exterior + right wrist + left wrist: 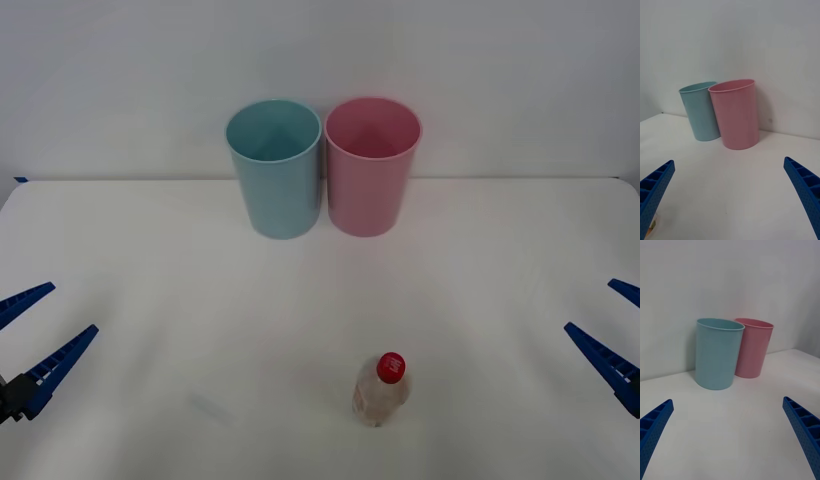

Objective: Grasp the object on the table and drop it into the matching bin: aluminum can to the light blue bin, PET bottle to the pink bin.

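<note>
While the PET bottle (381, 390) stands upright on the white worktop (180, 270), near its front edge and a little right of centre, we see its round red cap on top and the clear body with a pale label below. Nothing touches it, and bare worktop lies all around it. At one corner of the right wrist view a sliver of pale label peeks out beside a blue finger.

Farther back, close to the wall, we find the two bins upright side by side. We see the light blue bin (275, 168) on the left and the pink bin (371, 165) on the right, their rims touching or nearly so. Both stand well apart from the bottle, and the pink bin sits almost straight behind it.

Out at the sides we see both arms raised well over the worktop. We find the left end effector (32, 335) at the left edge of the front view, its blue ribbed fingers spread wide and holding nothing. We find the right end effector (612, 326) at the right edge, also spread wide and empty. Both are well clear of the bottle.
</note>
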